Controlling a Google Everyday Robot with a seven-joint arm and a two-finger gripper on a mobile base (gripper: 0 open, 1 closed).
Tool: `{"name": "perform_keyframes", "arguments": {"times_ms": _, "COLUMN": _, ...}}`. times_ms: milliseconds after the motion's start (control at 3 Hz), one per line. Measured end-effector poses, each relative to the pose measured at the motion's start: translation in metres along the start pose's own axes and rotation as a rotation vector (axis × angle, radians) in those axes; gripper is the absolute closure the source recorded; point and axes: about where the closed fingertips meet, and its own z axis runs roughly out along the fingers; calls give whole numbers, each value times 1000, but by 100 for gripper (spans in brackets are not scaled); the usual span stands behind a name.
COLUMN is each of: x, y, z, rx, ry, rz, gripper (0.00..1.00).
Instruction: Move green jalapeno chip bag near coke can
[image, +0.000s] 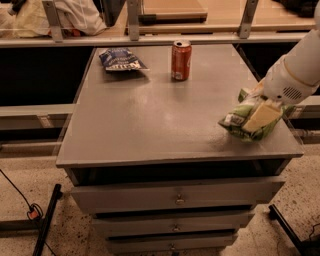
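One green jalapeno chip bag (234, 120), clenched in gripper (253, 123) at tabletop's (150, 115) right front edge; coke can (181, 60) well apart.

A grey metal cabinet with a flat top (150, 120) and three stacked drawers (175, 197) stands on a pale speckled stone floor (15, 197). Behind it runs a grey metal rail (150, 40), then a light wooden tabletop (225, 12). The light is dim and warm. The gripper (261, 116) is over the top's right front corner.
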Motion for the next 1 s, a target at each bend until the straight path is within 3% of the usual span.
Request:
{"name": "perform_keyframes", "arguments": {"times_ms": 333, "x": -16, "y": -32, "z": -36, "rx": 114, "ry": -35, "rz": -8, "gripper": 100}}
{"name": "perform_keyframes", "arguments": {"times_ms": 667, "x": -30, "y": -61, "z": -64, "rx": 186, "ry": -54, "rz": -16, "gripper": 100}}
{"name": "perform_keyframes", "arguments": {"times_ms": 1000, "x": -50, "y": -82, "z": -68, "rx": 221, "ry": -122, "rz": -33, "gripper": 100}}
